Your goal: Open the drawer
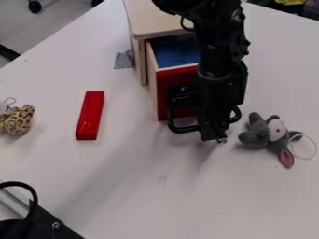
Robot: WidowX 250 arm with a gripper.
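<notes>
As front must slide out toward jaws, pale wooden cabinet (152, 21) stands behind them. Red-fronted wooden drawer (176, 76), blue inside: part open, just behind jaws. Black two-finger gripper (213, 135) hangs at curved black handle (184, 130), presumably for pulling; jaw opening and hold cannot be told. Grey plush toy (266, 135), right of jaws, and red oblong block (90, 115), left, seem clear of drawer's path.

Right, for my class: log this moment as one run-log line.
task: open drawer | wooden drawer: visibly open | gripper: at drawer's black handle | red block: lying flat, away from drawer
</notes>
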